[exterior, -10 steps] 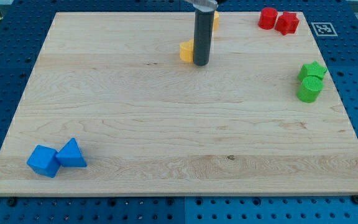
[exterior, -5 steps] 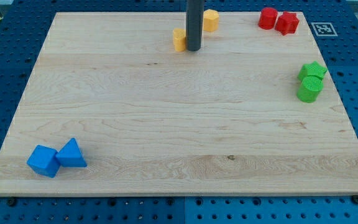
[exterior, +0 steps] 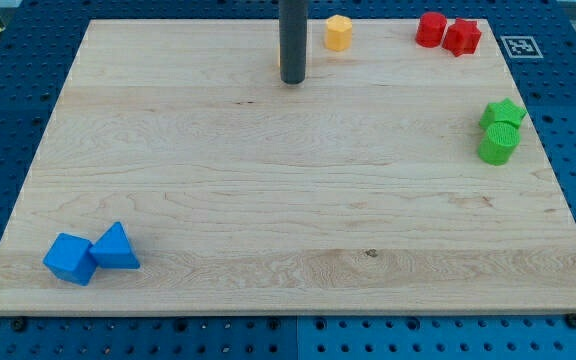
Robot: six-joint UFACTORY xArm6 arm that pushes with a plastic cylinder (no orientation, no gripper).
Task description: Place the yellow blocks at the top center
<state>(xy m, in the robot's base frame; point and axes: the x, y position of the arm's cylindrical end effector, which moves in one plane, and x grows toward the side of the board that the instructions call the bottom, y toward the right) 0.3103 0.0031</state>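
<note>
One yellow block [exterior: 338,32], hexagonal, sits near the view's top edge, a little right of centre. My tip [exterior: 291,81] rests on the board below and to the left of it, a short gap apart. The second yellow block is almost wholly hidden behind the rod; only a thin yellow sliver [exterior: 279,63] shows at the rod's left edge, just above the tip.
Two red blocks [exterior: 430,29] [exterior: 462,36] touch at the top right. A green star [exterior: 503,112] and a green cylinder [exterior: 498,146] sit together at the right edge. A blue cube [exterior: 70,258] and a blue triangle [exterior: 116,248] lie at the bottom left.
My tip has moved up and to the left, pushing the second yellow block with it. That block has slipped behind the rod. The hexagonal yellow block has come out from behind the rod.
</note>
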